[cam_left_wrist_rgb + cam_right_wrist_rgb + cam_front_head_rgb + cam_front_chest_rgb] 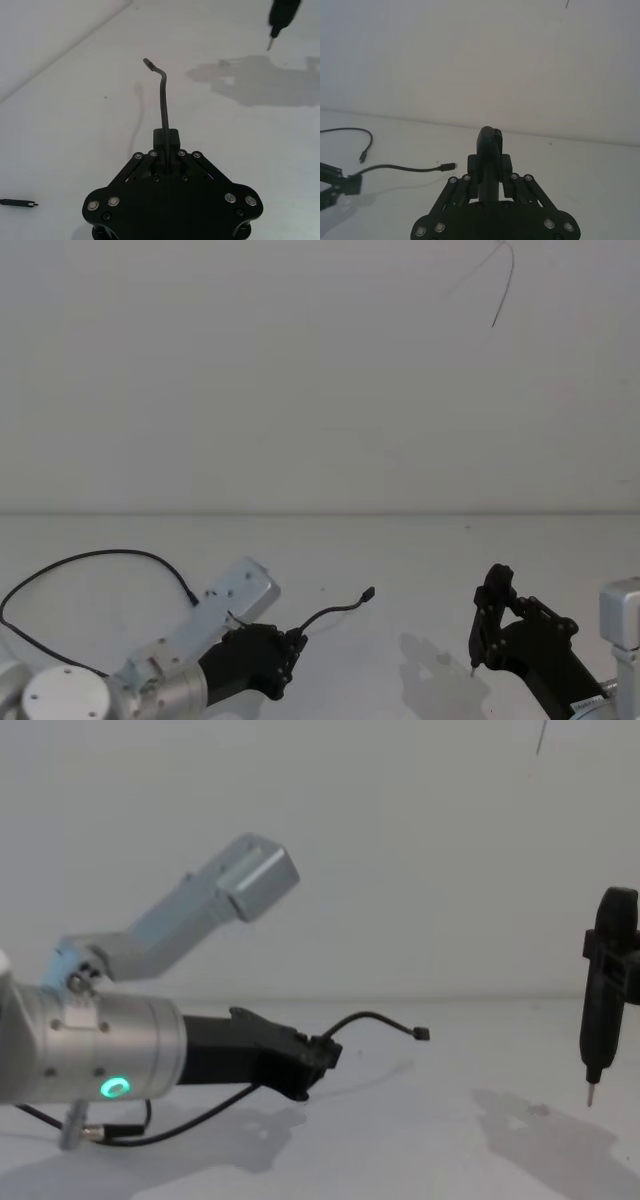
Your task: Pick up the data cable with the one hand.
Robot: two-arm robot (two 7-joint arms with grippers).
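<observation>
The data cable (95,554) is a thin black cord looping over the white table at the left. My left gripper (297,640), the one hand, is shut on it a short way from one plug (368,593). That end sticks out forward above the table (372,1017). In the left wrist view the cord (163,100) rises from the shut fingers (172,136). The other plug (193,597), metal-tipped (31,204), lies on the table. The rest of the cord sags under the silver wrist with the green ring (115,1088). My right gripper (495,585) holds a black pen-like tool at the right, apart from the cable.
The white table (400,550) runs back to a plain white wall. A silver arm link (215,895) stands above the left wrist. The right gripper (612,935) casts a shadow on the table at the right.
</observation>
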